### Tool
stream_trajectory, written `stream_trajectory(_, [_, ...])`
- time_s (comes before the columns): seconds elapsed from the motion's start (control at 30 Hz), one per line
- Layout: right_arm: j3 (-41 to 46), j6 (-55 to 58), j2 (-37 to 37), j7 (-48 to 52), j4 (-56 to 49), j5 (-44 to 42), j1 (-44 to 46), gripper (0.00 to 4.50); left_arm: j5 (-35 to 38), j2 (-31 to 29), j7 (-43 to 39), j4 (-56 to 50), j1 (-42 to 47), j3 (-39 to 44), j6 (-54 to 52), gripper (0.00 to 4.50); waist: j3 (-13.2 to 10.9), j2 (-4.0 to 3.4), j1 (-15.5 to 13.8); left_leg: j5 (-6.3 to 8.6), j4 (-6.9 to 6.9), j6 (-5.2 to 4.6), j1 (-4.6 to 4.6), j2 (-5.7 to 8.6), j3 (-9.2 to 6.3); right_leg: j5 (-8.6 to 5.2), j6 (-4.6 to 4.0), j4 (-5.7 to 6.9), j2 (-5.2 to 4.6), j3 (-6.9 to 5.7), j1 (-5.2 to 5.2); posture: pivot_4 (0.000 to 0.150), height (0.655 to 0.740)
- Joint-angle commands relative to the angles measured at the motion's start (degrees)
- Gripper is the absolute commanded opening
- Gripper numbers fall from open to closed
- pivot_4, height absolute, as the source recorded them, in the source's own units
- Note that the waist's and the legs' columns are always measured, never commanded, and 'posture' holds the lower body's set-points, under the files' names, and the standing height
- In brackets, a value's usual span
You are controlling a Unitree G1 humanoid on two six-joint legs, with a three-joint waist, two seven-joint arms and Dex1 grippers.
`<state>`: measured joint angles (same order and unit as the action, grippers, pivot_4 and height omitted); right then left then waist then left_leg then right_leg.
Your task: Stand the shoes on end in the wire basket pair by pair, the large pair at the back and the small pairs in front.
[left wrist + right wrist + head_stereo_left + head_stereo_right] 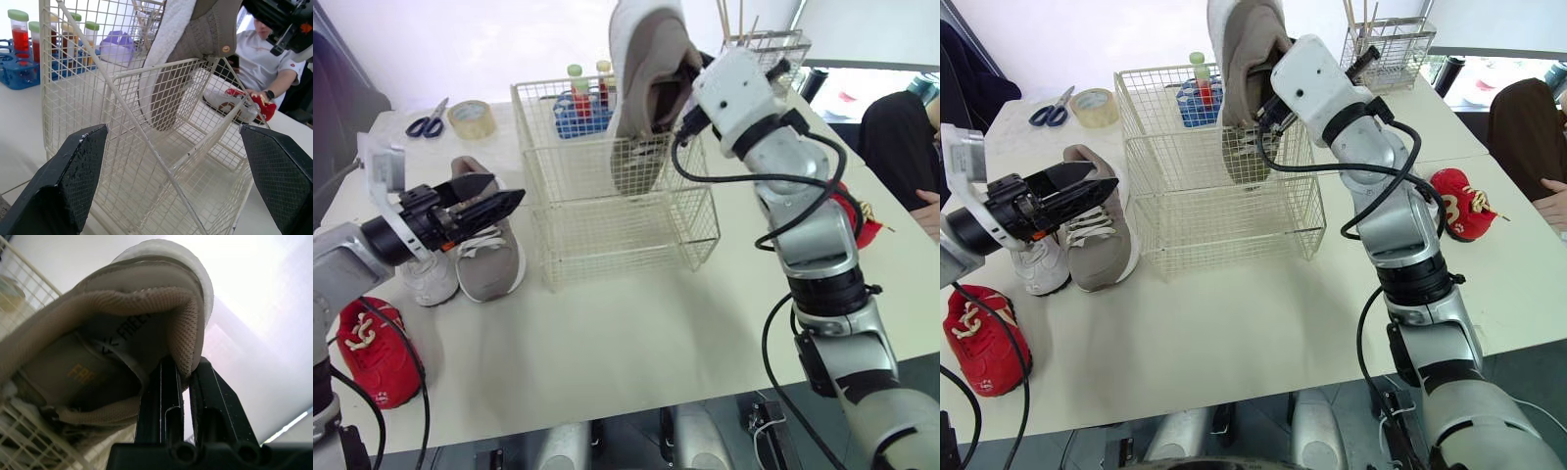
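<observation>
Upper centre: right gripper [185, 369] clamped on grey shoe [641, 59] heel collar, long axis vertical, toe down inside wire basket [607, 225]; left gripper [504, 194] fingers apart

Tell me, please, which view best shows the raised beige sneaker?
The left eye view: nearly all the beige sneaker, toe down in the wire basket. The right wrist view shows its heel collar in the right end effector; the left wrist view, its lower part.

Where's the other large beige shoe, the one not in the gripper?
In the left eye view, the beige shoe lies on the table at the robot's left, between the wire basket and a white shoe, close by the open left gripper.
</observation>
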<state>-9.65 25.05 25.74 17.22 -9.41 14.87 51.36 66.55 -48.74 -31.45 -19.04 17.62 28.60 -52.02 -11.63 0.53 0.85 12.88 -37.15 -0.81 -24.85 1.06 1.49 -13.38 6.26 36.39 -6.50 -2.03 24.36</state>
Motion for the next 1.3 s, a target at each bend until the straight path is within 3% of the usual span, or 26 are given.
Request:
stream_trajectory(0.03, [0.49,2.7,0.09,0.57,-0.61,1.32,-0.84,0.05,-0.41,-0.1,-0.09,-1.33,0.52,0.76,1.38,4.5,0.0,0.0,0.0,0.0,0.0,0.0,0.0,0.0,0.0,0.0,0.0,0.0,0.0,0.0,0.0,0.15,0.74])
stream_trajectory(0.33, [1.38,-0.99,-2.09,0.49,-1.72,-0.54,0.14,0.05,-1.32,0.61,-0.02,-0.99,0.93,0.05,1.64,4.5,0.01,0.02,0.01,0.0,-0.02,0.0,0.01,0.0,0.0,0.0,0.0,0.0,0.0,0.0,-0.02,0.15,0.74])
stream_trajectory(0.43, [2.1,-2.63,-3.28,0.34,-2.05,-1.41,0.64,1.11,-1.52,0.73,-0.01,-0.83,1.0,-0.07,1.73,4.5,0.01,0.02,0.16,0.0,0.0,0.0,0.01,0.0,-0.01,0.0,0.0,0.0,0.0,0.0,-0.01,0.15,0.74])
stream_trajectory(0.53, [2.21,-3.72,-3.56,0.56,-1.98,-1.5,0.6,2.55,-1.74,0.88,0.0,-0.71,1.07,-0.15,1.82,4.5,0.01,0.02,0.13,0.0,0.0,0.0,0.01,0.0,-0.01,0.0,0.0,0.0,0.0,0.0,-0.01,0.15,0.74])
stream_trajectory(1.13, [8.7,-9.57,0.77,3.39,-8.28,-5.45,-4.55,2.55,-3.69,1.75,-2.04,1.74,2.33,-1.81,2.46,4.5,0.01,0.02,-0.03,0.0,-0.01,0.0,0.01,0.0,-0.01,0.0,0.0,0.0,0.01,0.0,-0.02,0.15,0.74])
stream_trajectory(1.3, [15.51,-15.1,2.87,7.61,-5.66,-14.38,-2.16,2.55,-4.64,0.31,-0.93,3.68,3.43,-1.25,1.69,4.5,0.01,0.02,-0.18,0.0,-0.01,0.0,0.01,0.0,-0.01,0.0,0.0,0.0,0.01,-0.01,-0.02,0.15,0.74])
